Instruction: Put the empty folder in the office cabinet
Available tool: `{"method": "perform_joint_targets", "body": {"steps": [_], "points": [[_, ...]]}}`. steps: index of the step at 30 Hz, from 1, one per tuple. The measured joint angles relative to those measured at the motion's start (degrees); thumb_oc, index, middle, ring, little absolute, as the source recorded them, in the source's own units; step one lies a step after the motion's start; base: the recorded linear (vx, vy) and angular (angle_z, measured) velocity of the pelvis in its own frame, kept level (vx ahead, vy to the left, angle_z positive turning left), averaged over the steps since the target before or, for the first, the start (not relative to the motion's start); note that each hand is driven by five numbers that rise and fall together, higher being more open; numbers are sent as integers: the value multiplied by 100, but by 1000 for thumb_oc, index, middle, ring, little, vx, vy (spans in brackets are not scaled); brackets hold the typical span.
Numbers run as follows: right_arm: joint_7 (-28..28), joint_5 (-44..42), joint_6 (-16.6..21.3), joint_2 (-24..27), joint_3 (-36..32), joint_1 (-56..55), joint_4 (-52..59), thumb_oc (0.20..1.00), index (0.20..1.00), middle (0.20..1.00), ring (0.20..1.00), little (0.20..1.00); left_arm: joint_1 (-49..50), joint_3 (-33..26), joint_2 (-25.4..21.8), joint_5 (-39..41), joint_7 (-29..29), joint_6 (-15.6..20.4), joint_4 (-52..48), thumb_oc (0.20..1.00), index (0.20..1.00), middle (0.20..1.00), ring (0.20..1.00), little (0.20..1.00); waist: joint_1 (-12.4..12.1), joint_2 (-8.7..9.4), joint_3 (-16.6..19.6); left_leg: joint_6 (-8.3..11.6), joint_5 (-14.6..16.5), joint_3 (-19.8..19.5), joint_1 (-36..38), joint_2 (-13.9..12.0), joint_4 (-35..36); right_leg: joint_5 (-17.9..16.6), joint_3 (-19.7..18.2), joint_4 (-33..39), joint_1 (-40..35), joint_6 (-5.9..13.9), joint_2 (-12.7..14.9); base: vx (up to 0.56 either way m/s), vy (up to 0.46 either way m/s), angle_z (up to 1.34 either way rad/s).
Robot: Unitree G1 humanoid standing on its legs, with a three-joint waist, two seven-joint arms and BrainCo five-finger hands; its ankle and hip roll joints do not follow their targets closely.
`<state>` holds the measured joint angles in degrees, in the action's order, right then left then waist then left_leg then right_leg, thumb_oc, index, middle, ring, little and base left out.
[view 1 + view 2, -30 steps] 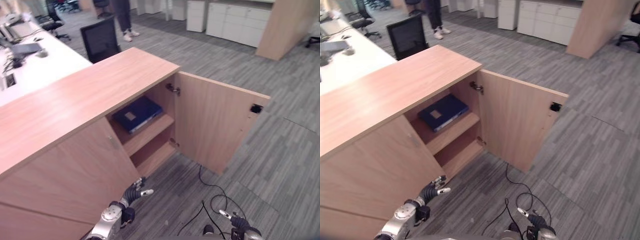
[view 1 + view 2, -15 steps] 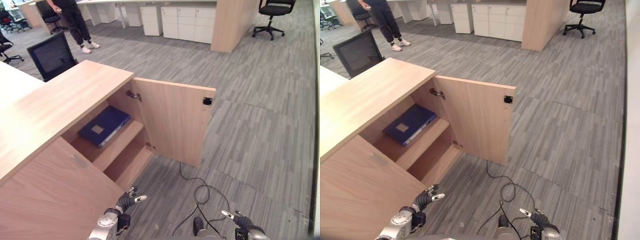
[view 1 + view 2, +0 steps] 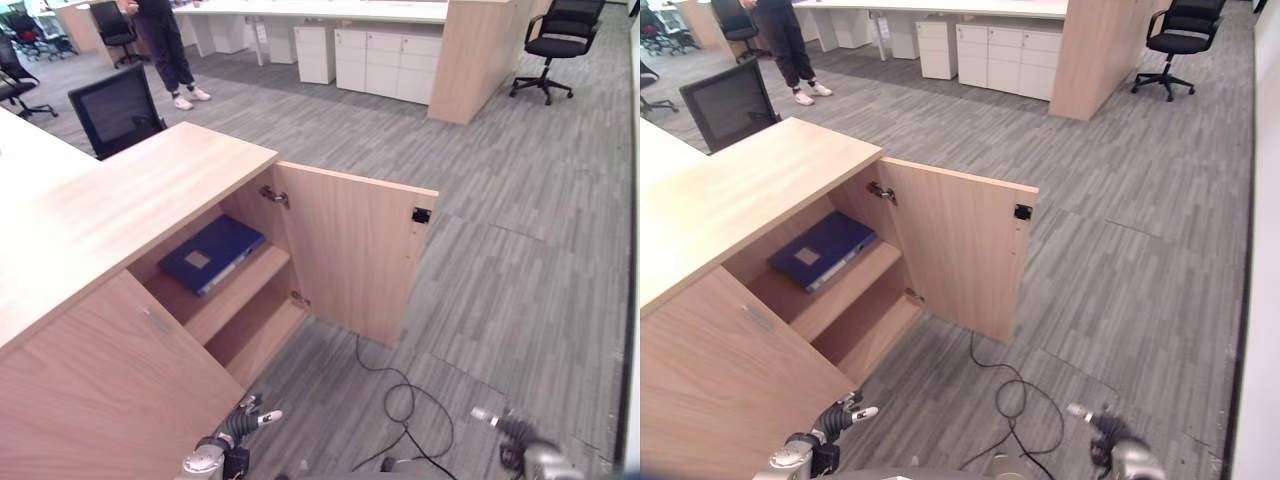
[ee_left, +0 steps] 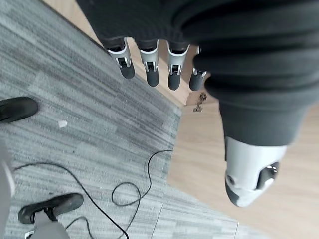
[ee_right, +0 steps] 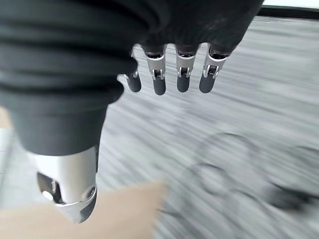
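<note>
A dark blue folder point(image 3: 211, 253) lies flat on the upper shelf inside the light wooden cabinet point(image 3: 120, 205). The cabinet's right door point(image 3: 355, 250) stands wide open, its left door point(image 3: 110, 385) is closed. My left hand point(image 3: 238, 425) hangs low in front of the closed door, fingers straight and holding nothing; its fingers point(image 4: 148, 62) point down over the carpet. My right hand point(image 3: 512, 430) hangs low at the lower right, well away from the cabinet, with relaxed empty fingers point(image 5: 169, 69).
A person point(image 3: 170, 45) stands at the far left near a black office chair point(image 3: 115, 110). White drawer units point(image 3: 385, 60) and another black chair point(image 3: 555, 35) stand at the back. Grey carpet lies open to the right of the door.
The camera has shifted a little, so the whole scene sits slightly differently. The left hand has dropped lower in the picture. The folder stays on the shelf.
</note>
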<state>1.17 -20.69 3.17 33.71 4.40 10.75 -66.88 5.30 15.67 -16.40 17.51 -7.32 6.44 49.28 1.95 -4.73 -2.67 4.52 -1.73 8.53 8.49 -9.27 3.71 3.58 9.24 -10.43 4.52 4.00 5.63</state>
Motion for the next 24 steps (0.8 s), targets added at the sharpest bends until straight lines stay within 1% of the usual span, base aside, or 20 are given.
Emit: {"method": "perform_joint_targets", "body": {"steps": [1, 2, 4, 7, 9, 11, 12, 14, 15, 16, 17, 18, 21, 22, 23, 24], "points": [[30, -1, 38, 54, -27, 110, 40, 1000, 1000, 1000, 1000, 1000, 1, 0, -22, 0, 2, -1, 0, 1000, 1000, 1000, 1000, 1000, -21, 7, -5, 1, 1, -5, 1, 16, -37, -56, -4, 120, -81, 13, 16, 22, 56, 1], [59, -1, 33, 164, -59, 384, 153, 1000, 1000, 1000, 1000, 1000, -4, 3, -63, -1, -12, 3, 1, 1000, 1000, 1000, 1000, 1000, -86, 50, 2, -3, 7, 0, 20, 48, -62, -216, 27, 461, -318, 60, 29, 22, 62, 4], [120, -2, 74, 386, -45, 827, 162, 1000, 1000, 1000, 1000, 1000, -41, 51, -63, -1, -55, 8, -1, 1000, 1000, 1000, 1000, 1000, -106, 36, -5, -43, 49, -9, 16, 77, -51, -427, 58, 884, -510, 124, 27, 29, 62, 7], [141, -3, 46, 635, 53, 1508, 107, 1000, 1000, 1000, 1000, 1000, -35, 114, -66, -1, -110, 14, 2, 1000, 1000, 1000, 1000, 1000, -177, 57, -14, -39, 51, -42, 79, 138, 70, -812, 116, 1578, -883, 183, 19, 28, 48, 6], [166, -4, 40, 910, 229, 2087, -81, 1000, 1000, 1000, 1000, 1000, -56, 224, -43, -1, -122, 16, -5, 1000, 1000, 1000, 1000, 1000, -243, 16, -32, -25, 58, -94, 110, 169, 130, -851, 143, 1590, -891, 173, 46, 25, 50, 8], [183, -11, 72, 988, 236, 2329, -106, 1000, 1000, 1000, 1000, 1000, -35, 229, -37, -1, -131, 16, -14, 1000, 1000, 1000, 1000, 1000, -314, 10, -60, -9, 70, -124, 98, 177, 135, -852, 197, 1591, -950, 182, 68, 12, 22, 17], [213, -14, 88, 1087, 280, 2468, -77, 1000, 1000, 1000, 1000, 1000, -33, 228, -21, 1, -148, 12, -25, 1000, 1000, 1000, 1000, 1000, -335, 1, -72, 35, 99, -164, 90, 179, 138, -839, 256, 1592, -965, 210, 79, 10, 19, 17], [230, -25, 57, 1160, 351, 2744, -105, 1000, 1000, 1000, 1000, 1000, -17, 232, -20, 1, -180, 8, -47, 1000, 1000, 1000, 1000, 1000, -384, -6, -103, 75, 117, -195, 83, 192, 137, -857, 253, 1591, -960, 237, 78, 2, 25, 9], [232, -27, 131, 1168, 359, 2766, -84, 1000, 1000, 1000, 1000, 1000, -13, 228, -24, 2, -191, 9, -55, 1000, 1000, 1000, 1000, 1000, -430, 5, -97, 76, 117, -203, 81, 194, 139, -856, 269, 1591, -973, 238, 85, -1, 25, 5], [246, -67, 79, 1146, 599, 3019, -105, 1000, 1000, 1000, 1000, 1000, 55, 230, -40, 6, -195, 7, -131, 1000, 1000, 1000, 1000, 1000, -491, 17, -102, 87, 137, -262, 36, 203, 143, -860, 296, 1590, -953, 243, 106, 2, 23, 17], [254, -68, 91, 1152, 686, 3231, -94, 1000, 1000, 1000, 1000, 1000, 92, 232, -38, 6, -204, 9, -228, 1000, 1000, 1000, 1000, 1000, -497, 25, -105, 100, 124, -312, 4, 210, 139, -866, 347, 1590, -943, 250, 115, 1, 32, 16], [257, -68, 111, 1125, 688, 3347, -89, 1000, 1000, 1000, 1000, 1000, 114, 233, -35, 7, -210, 10, -233, 1000, 1000, 1000, 1000, 1000, -567, 38, -98, 109, 118, -338, 2, 207, 138, -866, 372, 1590, -953, 249, 112, 1, 30, 20], [294, -78, 116, 711, 914, 3744, -48, 1000, 1000, 1000, 1000, 1000, 222, 234, -31, 14, -205, 11, -232, 1000, 1000, 1000, 1000, 1000, -704, 77, -94, 120, 106, -446, -12, 217, 129, -886, 471, 1588, -1002, 216, 125, -5, 41, 14], [520, -72, 106, 410, 894, 3768, -73, 1000, 1000, 1000, 1000, 1000, 243, 229, -37, 14, -192, 6, -223, 1000, 1000, 1000, 1000, 1000, -716, 144, -43, 120, 105, -481, -9, 212, 127, -884, 502, 1588, -1005, 212, 116, -4, 21, 20], [636, -82, 97, 400, 848, 3760, -115, 1000, 1000, 1000, 1000, 1000, 255, 231, -37, 14, -184, 6, -223, 1000, 1000, 1000, 1000, 1000, -712, 193, -36, 122, 103, -503, -17, 221, 121, -884, 534, 1586, -998, 212, 110, -13, 20, 12], [611, -87, 102, 374, 871, 3760, -111, 1000, 1000, 1000, 1000, 1000, 284, 231, -42, 14, -167, 5, -215, 1000, 1000, 1000, 1000, 1000, -700, 219, -32, 122, 103, -501, -21, 233, 121, -884, 535, 1585, -993, 212, 119, -16, 21, 4]]}}
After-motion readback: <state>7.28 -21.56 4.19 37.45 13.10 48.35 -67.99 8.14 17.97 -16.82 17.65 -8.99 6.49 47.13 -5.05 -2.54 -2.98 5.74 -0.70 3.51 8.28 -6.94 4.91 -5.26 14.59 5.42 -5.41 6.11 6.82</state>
